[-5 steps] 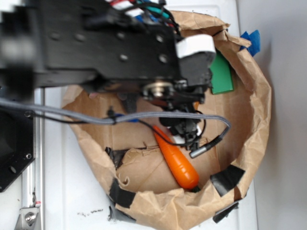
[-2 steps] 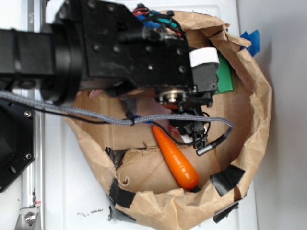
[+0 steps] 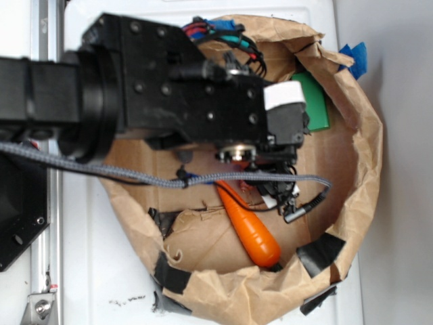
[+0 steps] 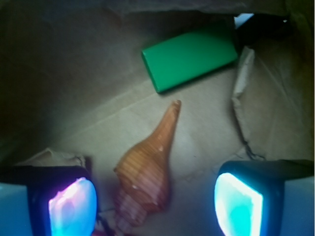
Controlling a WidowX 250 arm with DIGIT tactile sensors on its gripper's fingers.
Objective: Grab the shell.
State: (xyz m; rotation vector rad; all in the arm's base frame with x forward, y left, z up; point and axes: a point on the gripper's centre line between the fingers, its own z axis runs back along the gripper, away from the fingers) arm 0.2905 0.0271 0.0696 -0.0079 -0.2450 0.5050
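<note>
The main risk, as I judge it, is an off-center close: the shell (image 4: 146, 167) sits nearer the left pad, so that pad could nudge the ribbed body sideways or pinch the nearby carrot (image 3: 249, 228) instead. The tool (image 4: 155, 204) is released, its 2 pads spread wide. The shell lies on the brown paper surface (image 4: 206, 123) between them, tip pointing toward the green block (image 4: 189, 55).

shell (image 4: 145, 169) base cut by wrist frame edge | carrot (image 3: 249, 227) top under arm (image 3: 169, 95)
</note>
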